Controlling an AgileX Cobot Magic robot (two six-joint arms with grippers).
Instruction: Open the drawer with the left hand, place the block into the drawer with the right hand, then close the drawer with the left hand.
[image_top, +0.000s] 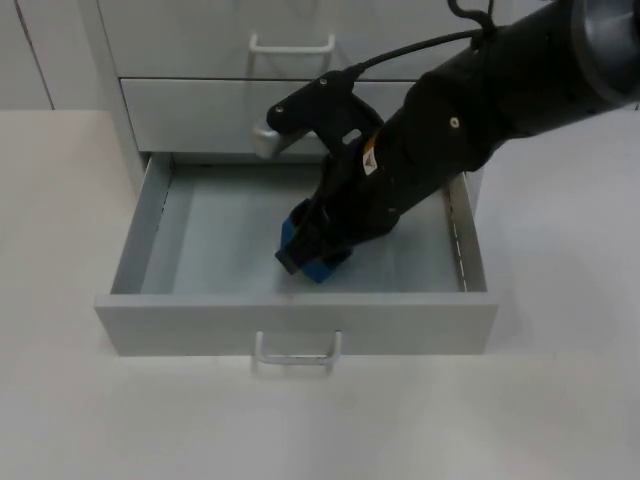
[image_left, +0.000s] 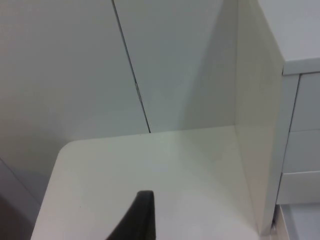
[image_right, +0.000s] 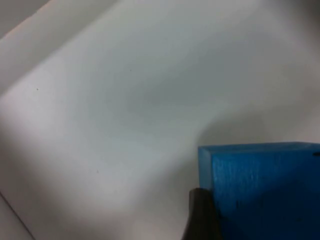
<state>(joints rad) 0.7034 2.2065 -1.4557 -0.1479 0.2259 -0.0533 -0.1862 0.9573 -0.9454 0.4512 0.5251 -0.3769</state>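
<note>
The grey drawer (image_top: 300, 325) of the cabinet stands pulled out, with its floor (image_top: 215, 245) bare on the left. My right gripper (image_top: 306, 252) reaches down into the drawer's middle, shut on the blue block (image_top: 322, 268). In the right wrist view the blue block (image_right: 260, 185) sits against a black fingertip (image_right: 202, 217), low over the drawer floor (image_right: 125, 100). Whether it touches the floor I cannot tell. My left gripper (image_left: 142, 220) waits above the white table (image_left: 150, 160), beside the cabinet's side wall (image_left: 255, 125).
The drawer's handle (image_top: 297, 352) juts toward the table's front. Behind the open drawer are the shut upper drawers, one with a handle (image_top: 291, 44). The right arm's bulk covers the drawer's middle. White table (image_top: 560, 400) spreads around the cabinet.
</note>
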